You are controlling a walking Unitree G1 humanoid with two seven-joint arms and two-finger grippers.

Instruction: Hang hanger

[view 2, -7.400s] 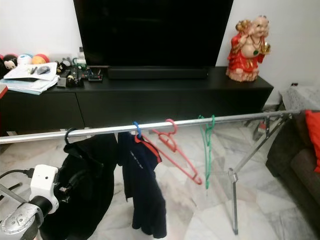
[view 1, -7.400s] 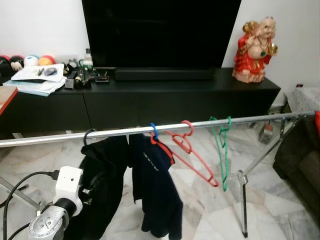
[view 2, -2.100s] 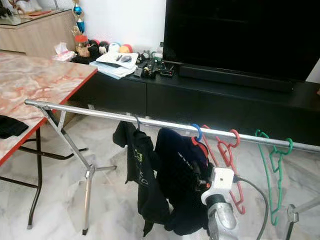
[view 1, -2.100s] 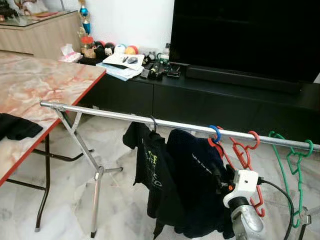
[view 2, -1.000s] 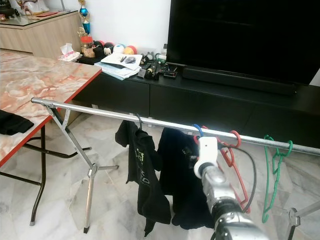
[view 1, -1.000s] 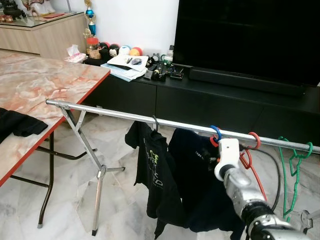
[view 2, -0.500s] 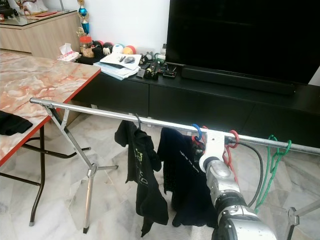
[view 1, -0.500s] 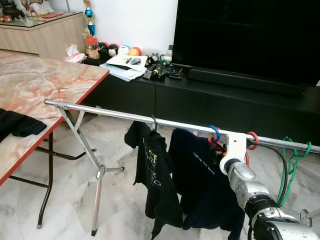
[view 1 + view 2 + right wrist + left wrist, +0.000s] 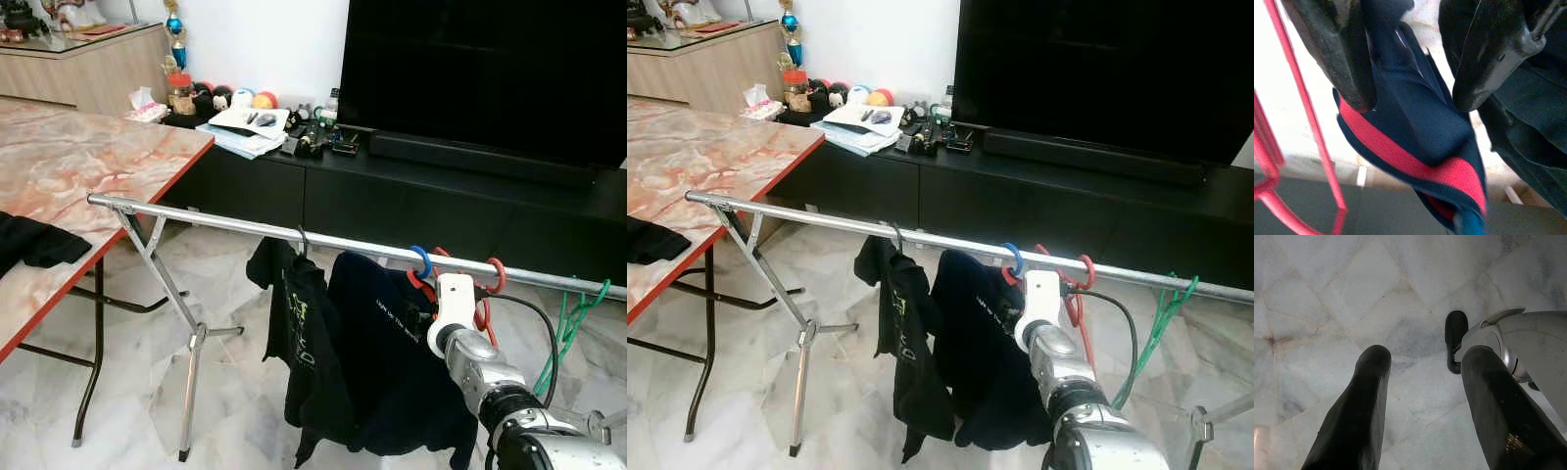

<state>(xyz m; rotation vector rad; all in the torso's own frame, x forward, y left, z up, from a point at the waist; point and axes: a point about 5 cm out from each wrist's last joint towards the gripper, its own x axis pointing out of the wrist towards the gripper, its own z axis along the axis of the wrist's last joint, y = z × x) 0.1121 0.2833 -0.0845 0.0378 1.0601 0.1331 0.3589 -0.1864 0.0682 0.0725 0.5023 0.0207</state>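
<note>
A steel clothes rail [image 9: 216, 219] runs across the room in front of me. On it hang a black shirt [image 9: 309, 343], a navy shirt [image 9: 392, 362] on a blue hanger [image 9: 421, 260], a bare red hanger [image 9: 493, 274] and a green hanger [image 9: 573, 328] that hangs askew. My right arm [image 9: 470, 357] reaches up just below the rail at the navy shirt. In the right wrist view my right gripper [image 9: 1413, 100] is open, its fingers either side of the shirt's red-trimmed collar [image 9: 1415, 156], with the red hanger [image 9: 1303, 112] alongside. My left gripper [image 9: 1427, 357] is open and points at the floor.
A marble-topped table [image 9: 88, 162] with a red edge stands on the left, dark cloth [image 9: 34, 245] lying on it. Behind the rail are a low black TV cabinet [image 9: 441, 196] and a large TV [image 9: 480, 78]. The rail's crossed legs [image 9: 191, 343] stand on the marble floor.
My right wrist has dropped a little below the rail. The navy shirt has bunched outward and the green hanger has swung to a slant.
</note>
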